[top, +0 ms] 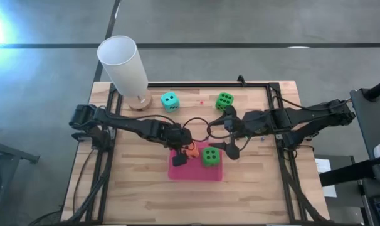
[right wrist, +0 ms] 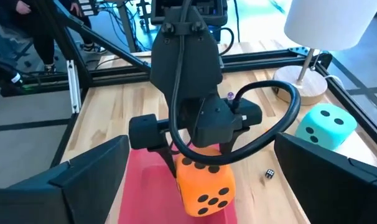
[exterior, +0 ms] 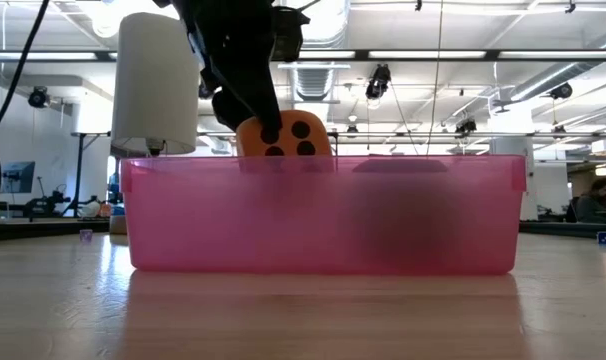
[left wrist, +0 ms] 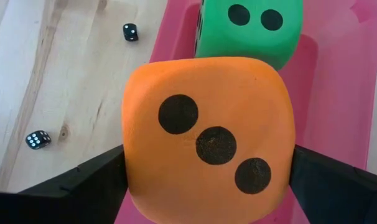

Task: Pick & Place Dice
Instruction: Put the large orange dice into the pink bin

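The left end effector is pinching the orange die between its two dark fingers, spread wide because the cube is wide, and it hangs just over the pink tray with the die above the rim. Judging by the rounded corners and matte, slightly pebbled skin, that die is foam: light, squashy, not at all fragile, and grippy rather than slick. The sensible hold is the one it has, flat pads on two opposite faces through the middle of the cube (a corner pinch would likely let it roll out).

Just ahead of that end effector, already down in the tray, sits a green die of the same soft make, four pips showing on top. Beyond the tray, farther from the left end effector, a teal die and a second green die rest on the pale wooden table, well apart from each other.

The right end effector hovers just beside the tray on its far side from the left one, fingers spread and empty.

The tray is translucent, glossy plastic with upright walls. A white cylindrical lamp on a round wooden foot stands behind the left arm, and two tiny hard black dice lie on the wood beside the tray.
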You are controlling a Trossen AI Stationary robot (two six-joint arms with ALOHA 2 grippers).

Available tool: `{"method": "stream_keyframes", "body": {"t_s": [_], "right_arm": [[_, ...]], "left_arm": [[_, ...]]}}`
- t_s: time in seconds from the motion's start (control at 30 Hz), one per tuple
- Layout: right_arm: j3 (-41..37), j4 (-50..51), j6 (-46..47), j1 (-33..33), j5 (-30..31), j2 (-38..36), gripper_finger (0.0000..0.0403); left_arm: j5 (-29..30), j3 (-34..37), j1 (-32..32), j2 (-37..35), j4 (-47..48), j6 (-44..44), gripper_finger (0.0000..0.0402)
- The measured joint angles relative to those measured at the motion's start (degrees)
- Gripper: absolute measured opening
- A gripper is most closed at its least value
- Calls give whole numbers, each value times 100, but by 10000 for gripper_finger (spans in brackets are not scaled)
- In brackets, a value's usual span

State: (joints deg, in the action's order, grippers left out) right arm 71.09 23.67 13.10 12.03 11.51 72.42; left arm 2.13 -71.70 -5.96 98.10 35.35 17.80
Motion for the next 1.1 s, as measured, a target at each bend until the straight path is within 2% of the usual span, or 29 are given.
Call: {"method": "stream_keyframes", "body": {"t_s": [0.57, 1.1], "right_arm": [[-9, -1, -26, -4, 50, -50, 230], [-13, 196, -148, 12, 369, -609, 86]], "left_arm": [[-2, 0, 7, 0, 1, 2, 398], [-1, 0, 11, 0, 4, 2, 397]]}}
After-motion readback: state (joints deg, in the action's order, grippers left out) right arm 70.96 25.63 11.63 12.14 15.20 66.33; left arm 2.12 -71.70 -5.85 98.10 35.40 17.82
